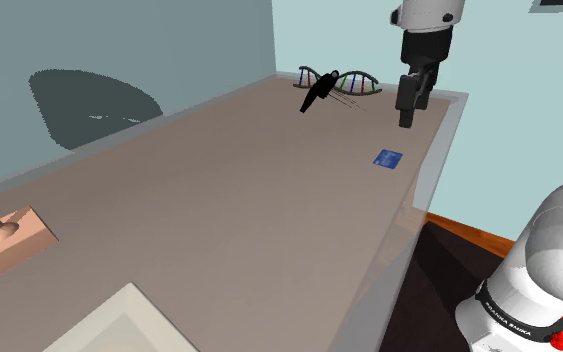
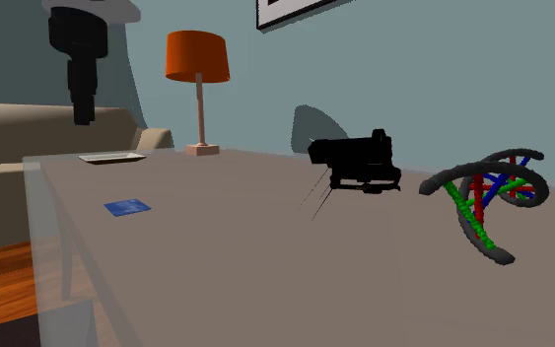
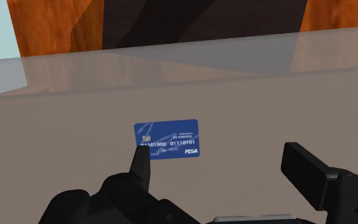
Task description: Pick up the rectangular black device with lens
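Gripper [image 3: 217, 159] hangs open and empty above the blue card [image 3: 166, 140]. The black device [image 1: 319, 92] sits near the helix model [image 1: 357, 84], well apart from it. I judge all 3 steps remain: approach, grasp, lift.

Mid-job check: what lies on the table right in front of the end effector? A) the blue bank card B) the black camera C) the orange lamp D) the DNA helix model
A: in the wrist view the blue bank card lies flat on the table just ahead of the open end effector, while the black camera sits farther off beside the DNA helix model.
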### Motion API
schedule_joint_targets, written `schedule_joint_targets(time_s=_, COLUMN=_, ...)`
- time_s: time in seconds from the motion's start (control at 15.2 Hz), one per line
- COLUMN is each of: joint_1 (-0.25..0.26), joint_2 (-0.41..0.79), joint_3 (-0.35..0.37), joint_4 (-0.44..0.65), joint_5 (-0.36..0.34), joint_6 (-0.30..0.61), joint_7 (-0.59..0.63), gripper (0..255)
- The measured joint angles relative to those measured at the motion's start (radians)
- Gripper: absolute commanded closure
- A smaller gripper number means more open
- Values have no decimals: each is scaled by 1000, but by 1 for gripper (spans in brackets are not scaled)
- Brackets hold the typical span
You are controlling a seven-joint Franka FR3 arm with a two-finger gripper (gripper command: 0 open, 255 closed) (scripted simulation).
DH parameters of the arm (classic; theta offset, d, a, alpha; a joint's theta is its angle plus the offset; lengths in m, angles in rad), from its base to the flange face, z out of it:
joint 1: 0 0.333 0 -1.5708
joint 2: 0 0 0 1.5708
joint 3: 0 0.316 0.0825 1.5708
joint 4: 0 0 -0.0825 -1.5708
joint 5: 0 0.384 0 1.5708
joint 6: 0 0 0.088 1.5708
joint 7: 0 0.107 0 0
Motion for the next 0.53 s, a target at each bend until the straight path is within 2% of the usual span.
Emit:
schedule_joint_targets(time_s=0.2, joint_1=-4, joint_2=11, joint_3=-23, joint_4=-7, joint_5=-14, joint_6=39, joint_7=-28, gripper=0)
schedule_joint_targets(time_s=0.53, joint_1=-15, joint_2=67, joint_3=-105, joint_4=-28, joint_5=-52, joint_6=204, joint_7=-130, gripper=0)
